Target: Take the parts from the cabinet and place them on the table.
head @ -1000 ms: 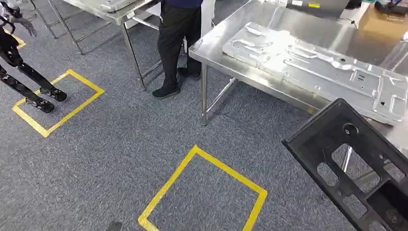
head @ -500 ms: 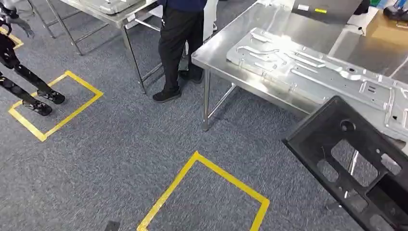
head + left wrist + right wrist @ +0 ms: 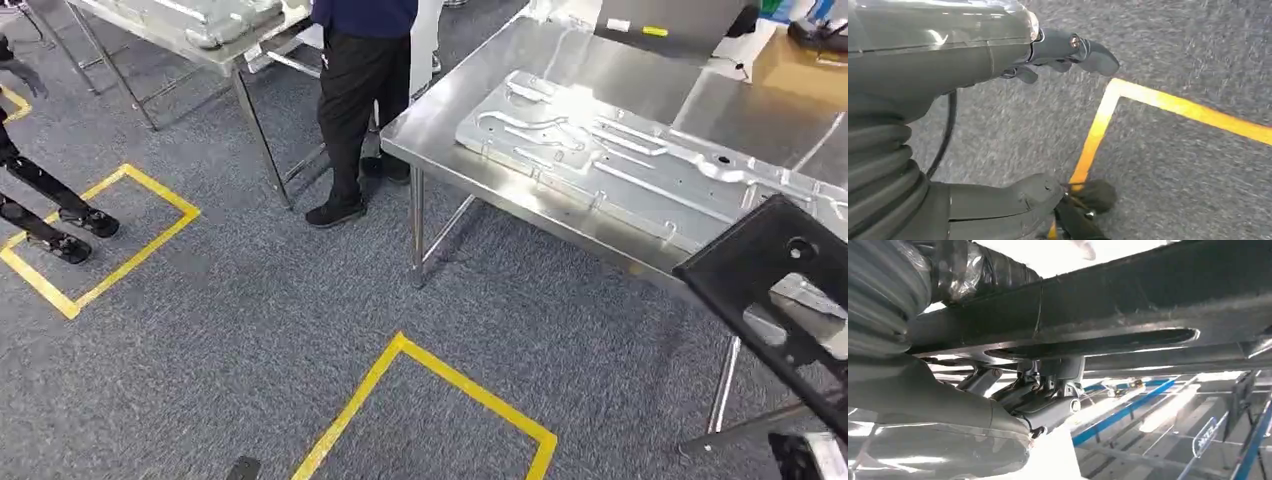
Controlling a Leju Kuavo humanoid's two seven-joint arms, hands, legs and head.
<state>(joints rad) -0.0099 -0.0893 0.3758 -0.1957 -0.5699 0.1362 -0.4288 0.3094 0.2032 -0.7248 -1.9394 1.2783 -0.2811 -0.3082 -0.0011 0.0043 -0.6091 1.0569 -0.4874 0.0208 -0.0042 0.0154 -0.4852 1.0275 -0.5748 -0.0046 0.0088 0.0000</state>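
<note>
A large black plastic part (image 3: 735,272) with several cut-outs hangs tilted at the right of the head view, its upper corner over the front edge of the steel table (image 3: 440,120). In the right wrist view my right hand (image 3: 1048,395) grips this black part (image 3: 1148,305) from underneath. A pressed silver metal panel (image 3: 620,160) lies flat on the table. My left hand (image 3: 1048,50) hangs over grey carpet with fingers and thumb apart, holding nothing.
A person in dark trousers (image 3: 360,80) stands by the table's far left corner. A second steel table (image 3: 200,30) is at the back left. Yellow tape squares (image 3: 440,370) mark the carpet; another robot's legs (image 3: 50,200) stand in the left square.
The whole picture has shifted as the camera moved. The black part now sits farther right.
</note>
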